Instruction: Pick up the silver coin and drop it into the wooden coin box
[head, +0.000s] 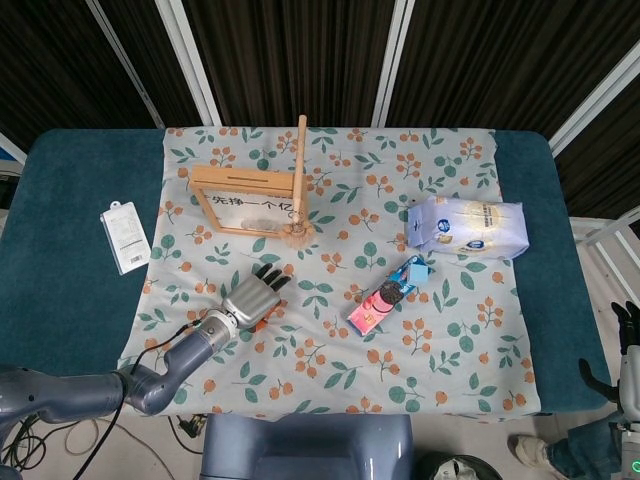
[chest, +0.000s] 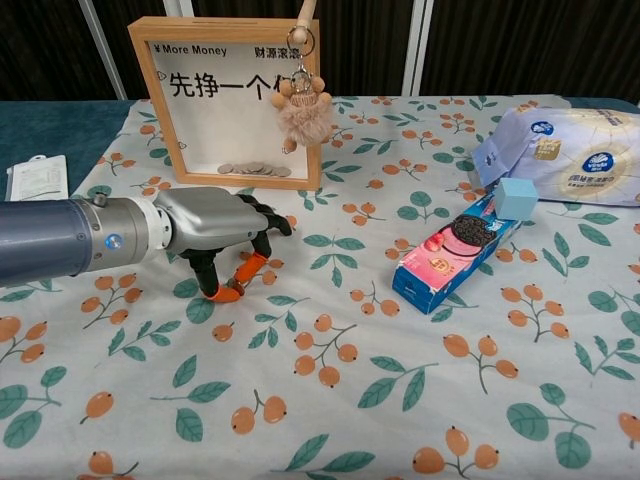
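Note:
The wooden coin box stands upright at the back left of the floral cloth, its front printed with characters and several coins lying inside at the bottom. My left hand is low over the cloth just in front of it. In the chest view the left hand has its orange thumb tip and a fingertip meeting on the cloth, pinching the small silver coin, which is almost entirely hidden between them. My right hand hangs off the table's right edge, holding nothing.
A fluffy keychain hangs from a wooden stick at the box's right side. A pink biscuit box with a blue cube lies centre right, a white-blue bag beyond it. A white packet lies left.

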